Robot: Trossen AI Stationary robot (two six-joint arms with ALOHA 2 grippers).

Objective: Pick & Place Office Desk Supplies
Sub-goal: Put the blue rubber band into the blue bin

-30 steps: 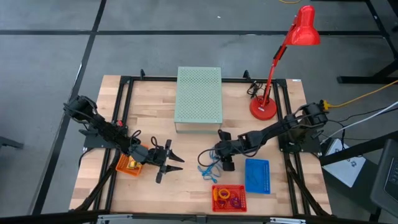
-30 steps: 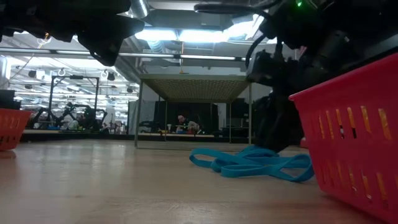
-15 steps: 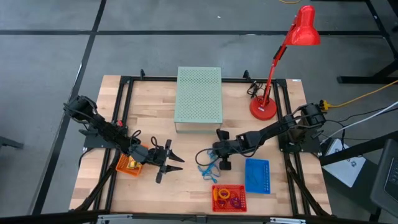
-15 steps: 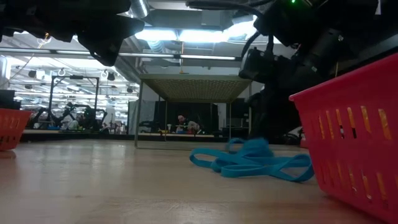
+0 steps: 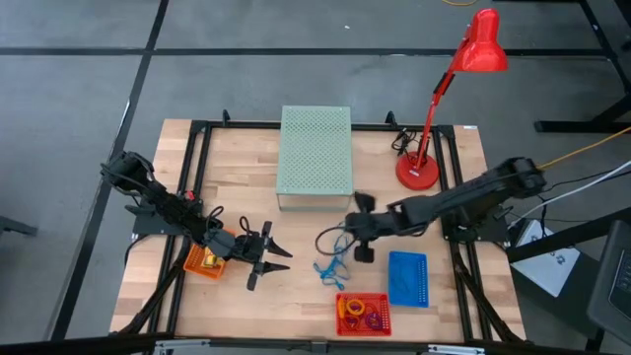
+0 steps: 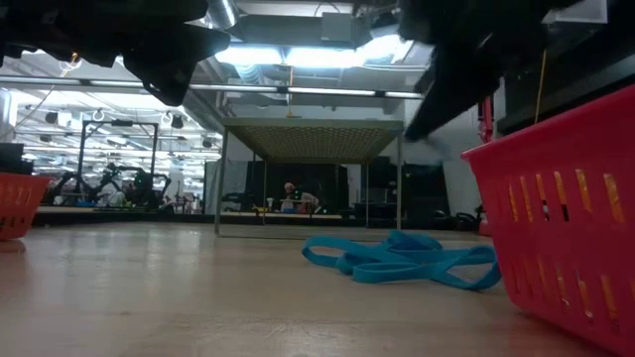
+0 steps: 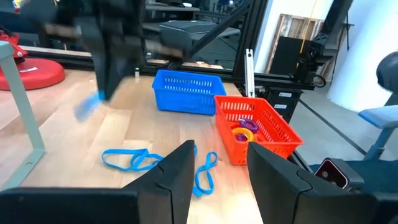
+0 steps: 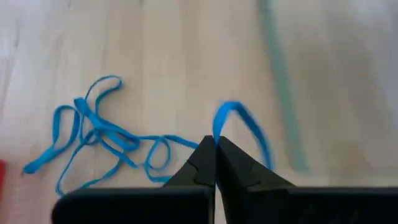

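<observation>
Red basket [image 5: 363, 314] (rings inside), blue basket [image 5: 408, 278], blue loops [image 5: 333, 261] between arms

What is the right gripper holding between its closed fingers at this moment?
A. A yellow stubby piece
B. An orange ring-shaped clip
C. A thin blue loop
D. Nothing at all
C: in the right wrist view the right gripper is shut on a single blue loop that arches up from its fingertips, while the rest of the blue loops lie on the wooden table.
</observation>
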